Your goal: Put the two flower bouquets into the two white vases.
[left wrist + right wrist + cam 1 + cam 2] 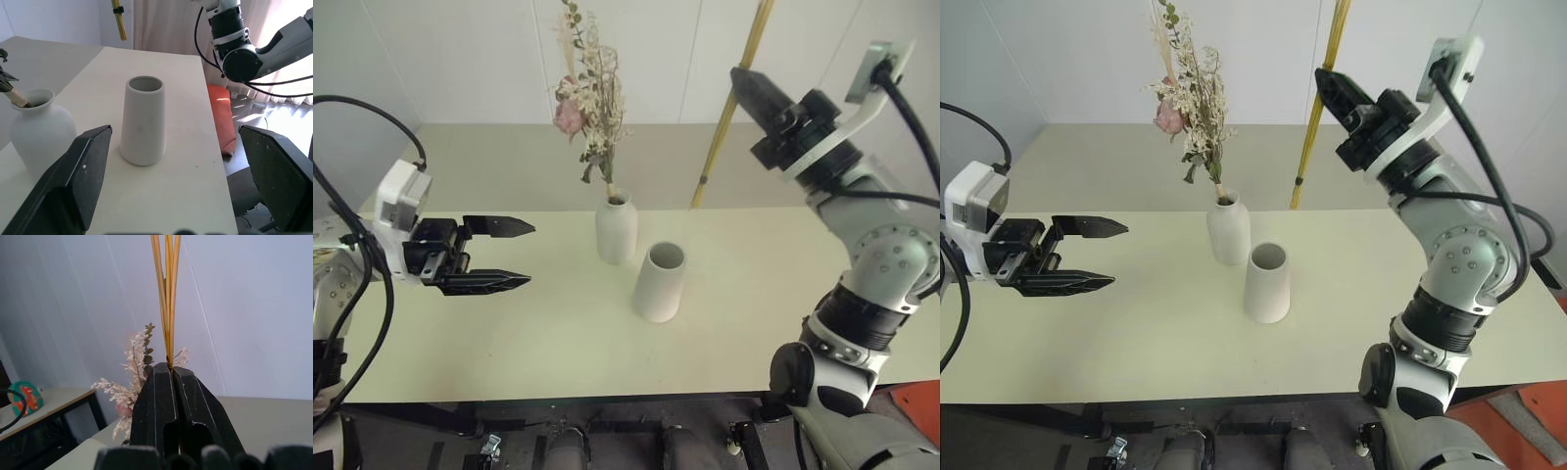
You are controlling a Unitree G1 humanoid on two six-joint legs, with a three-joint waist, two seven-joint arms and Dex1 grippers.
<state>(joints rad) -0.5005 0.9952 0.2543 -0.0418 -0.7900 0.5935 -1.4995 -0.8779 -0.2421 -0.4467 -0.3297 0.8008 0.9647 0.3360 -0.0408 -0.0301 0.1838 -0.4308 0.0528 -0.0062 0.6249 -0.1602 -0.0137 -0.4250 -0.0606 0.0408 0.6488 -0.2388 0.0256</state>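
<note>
One bouquet is in; I'm holding the second, with the cone vase waiting below.

My right gripper (741,76) is clamped on the yellow-stalk bunch (729,116), its long stiff stems running steeply down from my fingers. The matte, wide-mouthed cone vase (660,282) stands upright on the table (509,333), below and to the left of that hand. My left gripper (514,255), jaws spread and empty, is nearer it. The bushy dried bunch (591,98) stands in the narrow-necked bottle vase (616,230) beside it.
</note>
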